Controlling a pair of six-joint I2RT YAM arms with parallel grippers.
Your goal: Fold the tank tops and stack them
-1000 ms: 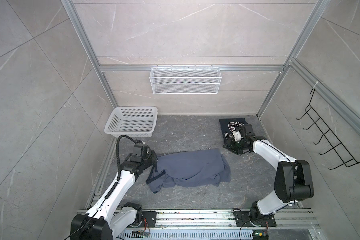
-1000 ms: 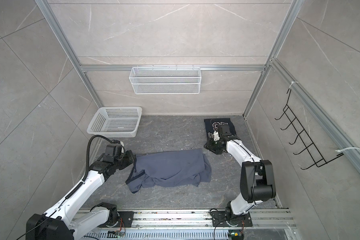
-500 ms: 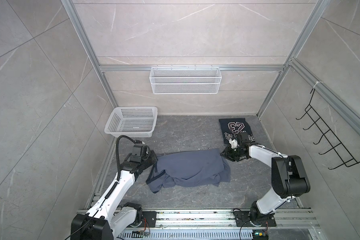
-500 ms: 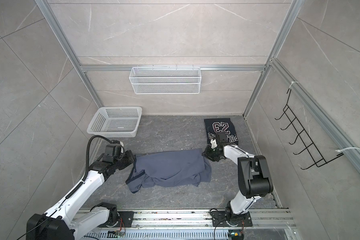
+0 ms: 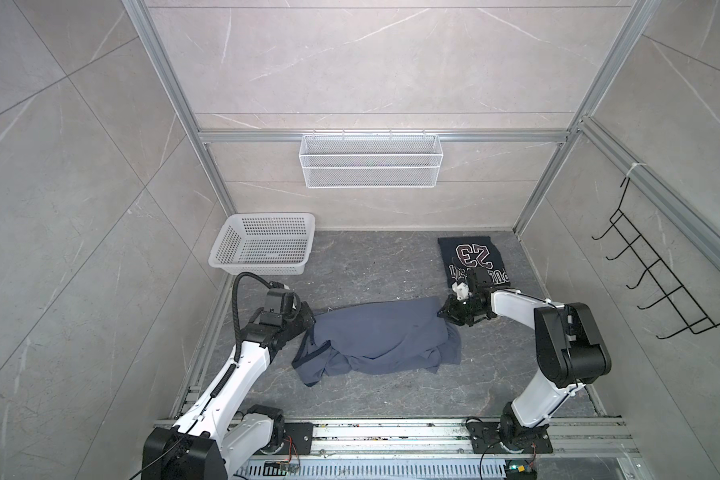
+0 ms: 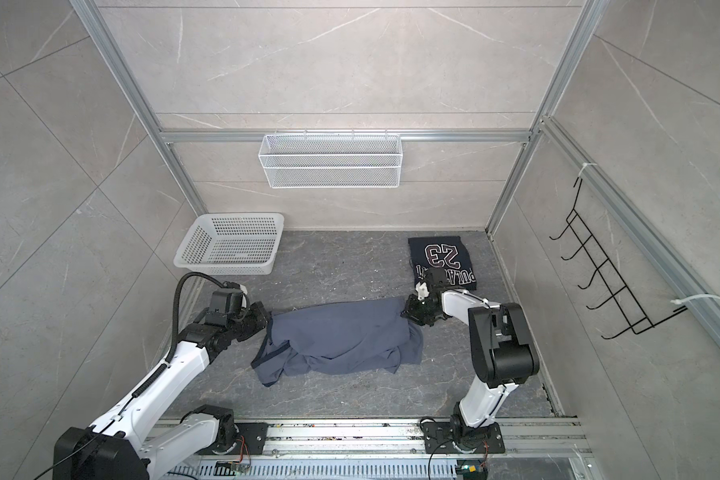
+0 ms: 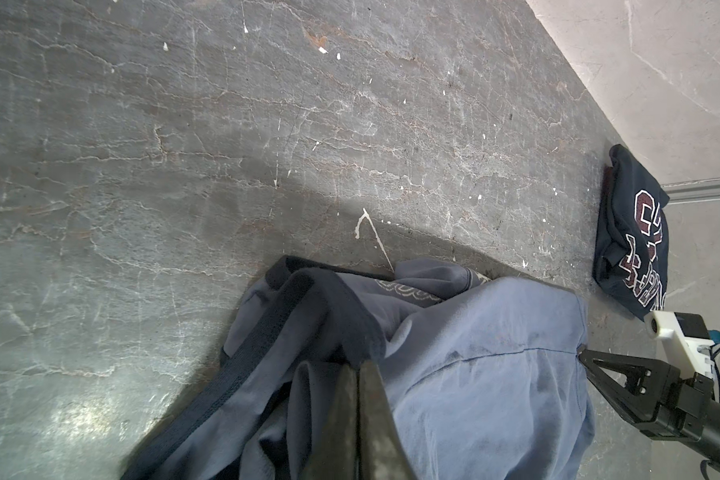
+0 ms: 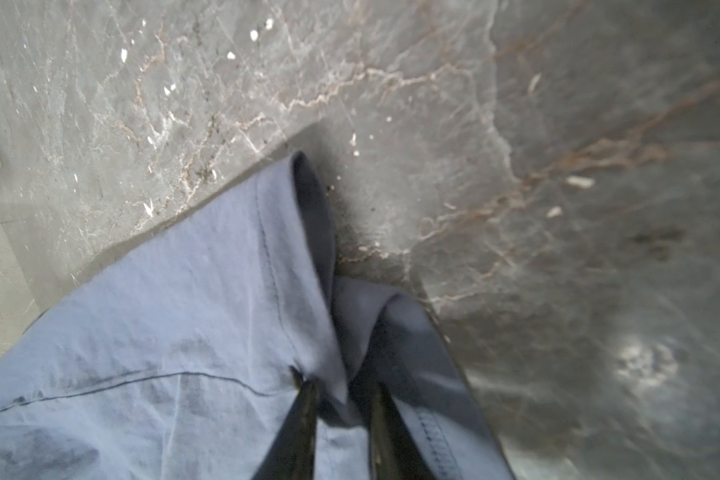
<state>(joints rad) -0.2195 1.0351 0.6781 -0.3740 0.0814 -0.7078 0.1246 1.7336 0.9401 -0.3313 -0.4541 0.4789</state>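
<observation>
Laboratory robot test cell: silver aluminium frame posts [image 5: 177,95] are bracing grey marble-look wall panels [image 5: 371,62]; white-and-black robot arms [image 5: 242,370] are standing on a slotted metal base rail [image 5: 391,434].

Slate-blue tank top [image 5: 383,332], navy trim, at the right claw [image 5: 441,314]; beyond it near-black top [image 5: 472,255], maroon-white "23"

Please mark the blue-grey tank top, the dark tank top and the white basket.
blue-grey tank top [image 5: 379,332]: top view, middle.
dark tank top [image 5: 474,255]: top view, 23 print.
white basket [image 5: 262,269]: top view, front wall.
</observation>
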